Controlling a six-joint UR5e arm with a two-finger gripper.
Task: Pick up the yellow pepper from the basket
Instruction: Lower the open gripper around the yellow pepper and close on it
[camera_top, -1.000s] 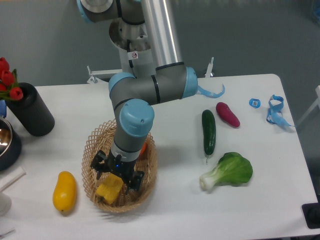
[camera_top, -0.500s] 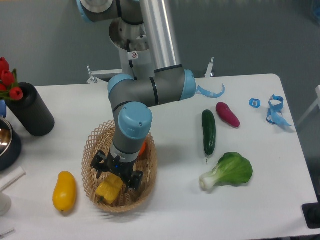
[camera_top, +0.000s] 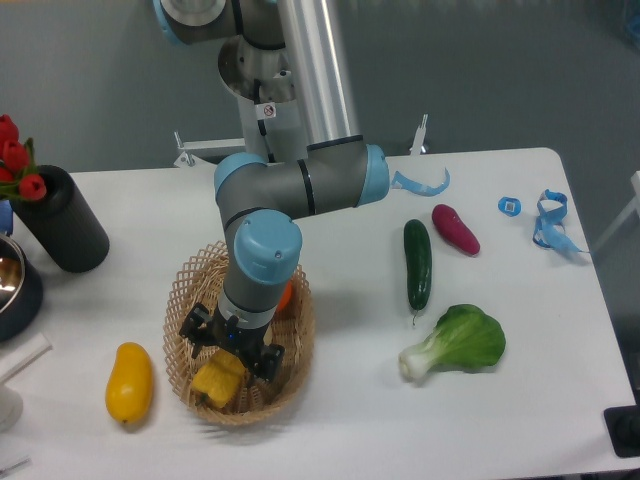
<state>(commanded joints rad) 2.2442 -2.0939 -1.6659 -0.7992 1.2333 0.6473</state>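
Observation:
The yellow pepper (camera_top: 219, 381) lies in the front part of the oval wicker basket (camera_top: 296, 365) at the table's front left. My gripper (camera_top: 231, 345) points down into the basket right over the pepper. Its two dark fingers stand apart, one at the pepper's back left (camera_top: 193, 326) and one at its right (camera_top: 270, 361). The jaws look open around the pepper's top, and no lift shows. The wrist hides the middle of the basket. A bit of an orange fruit (camera_top: 288, 297) shows behind the wrist.
A smooth yellow mango-like fruit (camera_top: 130, 383) lies left of the basket. A cucumber (camera_top: 417, 263), a purple eggplant (camera_top: 455, 229) and a green leafy vegetable (camera_top: 460, 343) lie to the right. A black cylinder (camera_top: 62, 222) with red tulips and a dark bowl (camera_top: 12, 287) stand at the far left.
The arm has shifted slightly left and lower over the basket. The pepper has stayed in the same place.

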